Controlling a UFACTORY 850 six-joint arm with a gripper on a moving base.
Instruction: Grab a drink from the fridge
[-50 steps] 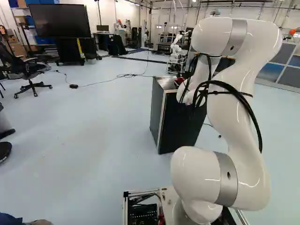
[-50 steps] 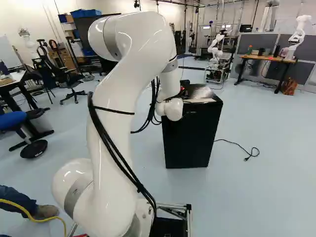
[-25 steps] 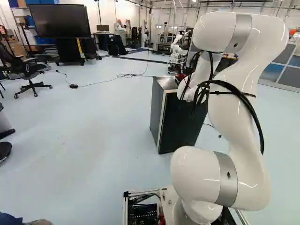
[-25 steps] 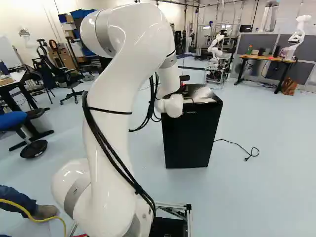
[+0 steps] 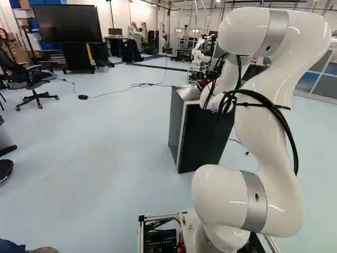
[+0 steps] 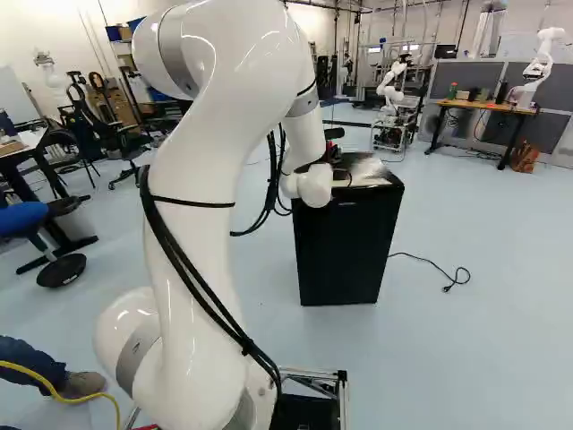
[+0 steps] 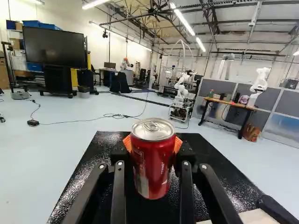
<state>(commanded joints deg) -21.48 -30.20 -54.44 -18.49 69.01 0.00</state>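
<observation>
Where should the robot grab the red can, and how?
Probably around the middle of the red can, coming in level from the side, with one finger on each side. The can is upright and its wall is round, so two pads can squeeze it evenly; the flat lid looks harder to pinch. The gripper holds it that way now.

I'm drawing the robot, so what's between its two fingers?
A red can, gripped by the orange pads. The wrist view shows it.
</observation>
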